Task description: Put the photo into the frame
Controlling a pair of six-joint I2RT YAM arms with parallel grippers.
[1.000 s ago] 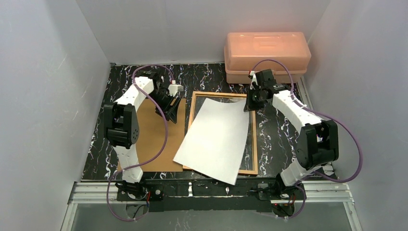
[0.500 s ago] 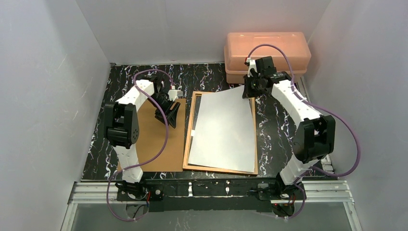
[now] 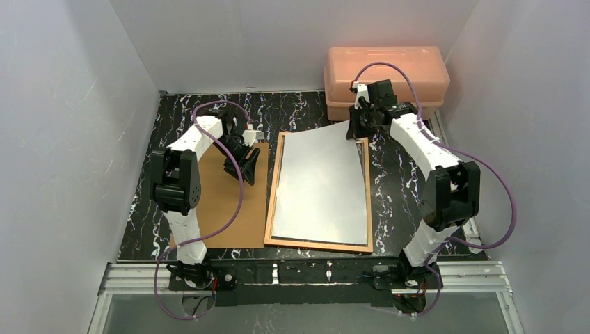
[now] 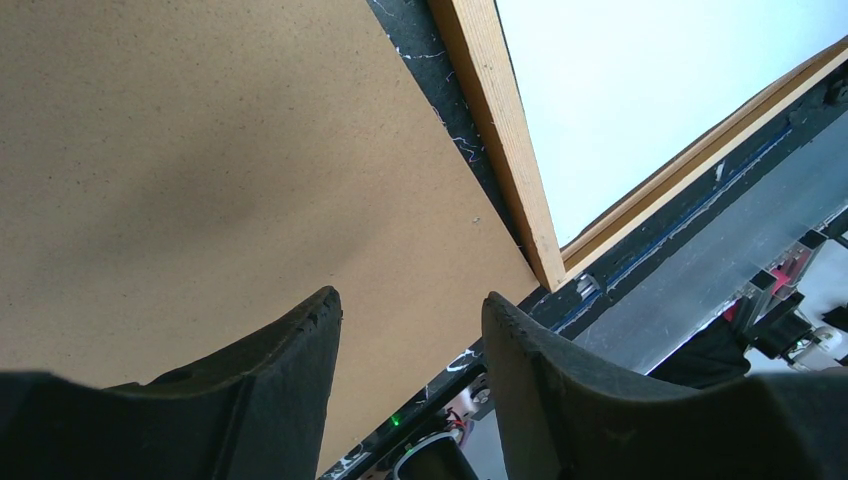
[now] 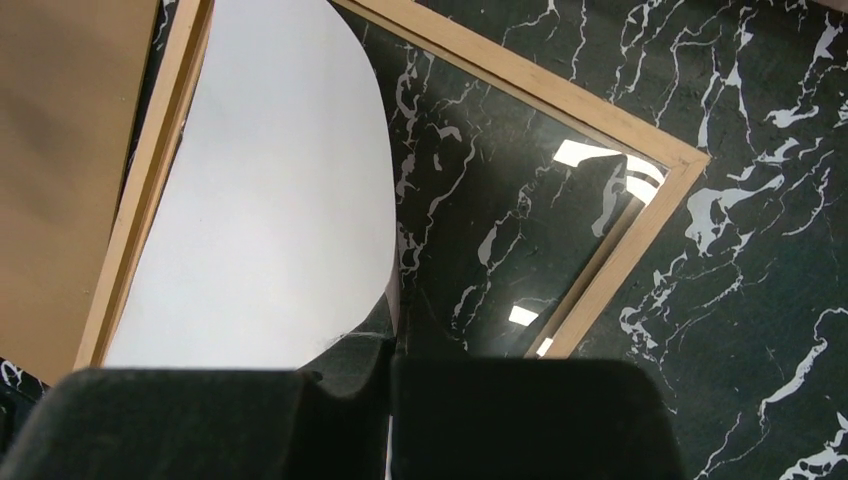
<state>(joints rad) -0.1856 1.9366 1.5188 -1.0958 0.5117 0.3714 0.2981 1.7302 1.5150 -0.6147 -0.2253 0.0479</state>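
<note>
Right gripper (image 3: pixel 353 131) pinches the photo (image 3: pixel 320 188) over the frame (image 3: pixel 271 202), pink box (image 3: pixel 386 69) just behind.

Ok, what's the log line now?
right gripper: shut on photo corner | photo: over frame, corner lifted | left gripper: open above board

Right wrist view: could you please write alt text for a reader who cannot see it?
The shut right gripper pinches an edge of a white-backed paper photo, bowed over a thin orange-brown wooden frame on the black marble table.
</note>
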